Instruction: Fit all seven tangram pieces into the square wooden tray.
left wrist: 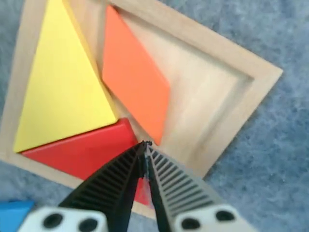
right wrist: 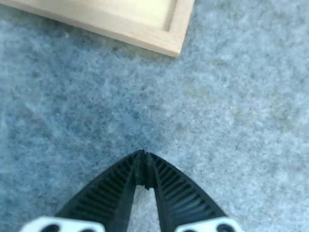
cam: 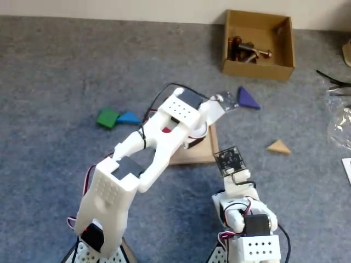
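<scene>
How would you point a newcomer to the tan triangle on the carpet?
Start at the cardboard box at the carpet's far edge and come nearer, past the purple triangle. The tan triangle lies alone there, apart from the wooden tray. It is the only loose piece coloured like pale wood.

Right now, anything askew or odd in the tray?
Orange parallelogram in the wooden tray looks slightly askew: a wedge of bare wood shows between it and the yellow triangle, so their edges aren't flush. Nothing looks damaged.

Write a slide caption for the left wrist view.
Left gripper, shut, above a wooden tray holding a yellow triangle, an orange parallelogram and a red piece.
</scene>
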Controlling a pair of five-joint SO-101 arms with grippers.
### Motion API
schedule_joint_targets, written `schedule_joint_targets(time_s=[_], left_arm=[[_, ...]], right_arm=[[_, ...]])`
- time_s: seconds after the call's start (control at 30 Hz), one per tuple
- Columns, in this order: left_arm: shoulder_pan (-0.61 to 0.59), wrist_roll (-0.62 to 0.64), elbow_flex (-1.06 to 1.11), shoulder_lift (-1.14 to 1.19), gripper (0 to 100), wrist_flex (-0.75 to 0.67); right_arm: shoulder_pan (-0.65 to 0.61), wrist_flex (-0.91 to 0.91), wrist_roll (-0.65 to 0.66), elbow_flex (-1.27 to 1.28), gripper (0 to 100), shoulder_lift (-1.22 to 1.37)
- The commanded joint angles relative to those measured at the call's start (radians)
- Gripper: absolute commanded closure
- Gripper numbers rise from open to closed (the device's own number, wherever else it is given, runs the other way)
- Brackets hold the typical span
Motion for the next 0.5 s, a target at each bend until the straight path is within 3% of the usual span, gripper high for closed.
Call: schedule_joint_targets(time_s=[0.0, 0.47], left_arm=[[0.019, -0.005, -0.007, -0.022, 100, -0.026], [0.015, 0.003, -0.007, -0.022, 100, -0.137]], right_arm=[[-0.012, -0.030, -0.003, 0.119, 99.3, -0.015], [-0.012, -0.030, -0.003, 0.119, 99.3, -0.015]])
